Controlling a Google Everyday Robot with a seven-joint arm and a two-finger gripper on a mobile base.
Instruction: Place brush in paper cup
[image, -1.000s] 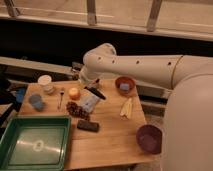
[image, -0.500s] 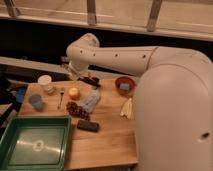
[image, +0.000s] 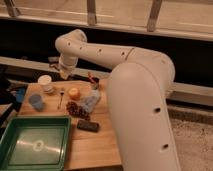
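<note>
The paper cup (image: 45, 82) is whitish-cream and stands upright at the back left of the wooden table (image: 92, 147). My gripper (image: 63, 74) hangs from the white arm (image: 100, 52) at the table's back edge, just right of the cup and slightly above its rim. I cannot make out the black-handled brush; the wrist is dark there and hides whatever it holds.
A blue-grey cup (image: 36, 101) stands in front of the paper cup, with a thin fork (image: 60, 98) beside it. An orange object (image: 74, 93), a pale blue bag (image: 90, 102), a dark cluster (image: 76, 109) and a black block (image: 87, 126) lie mid-table. A green tray (image: 10, 150) sits front left. A thin red item shows at the back.
The arm has swung left along the back of the table, bringing the gripper from above the middle objects to beside the paper cup. The arm's body now covers the table's right side.
</note>
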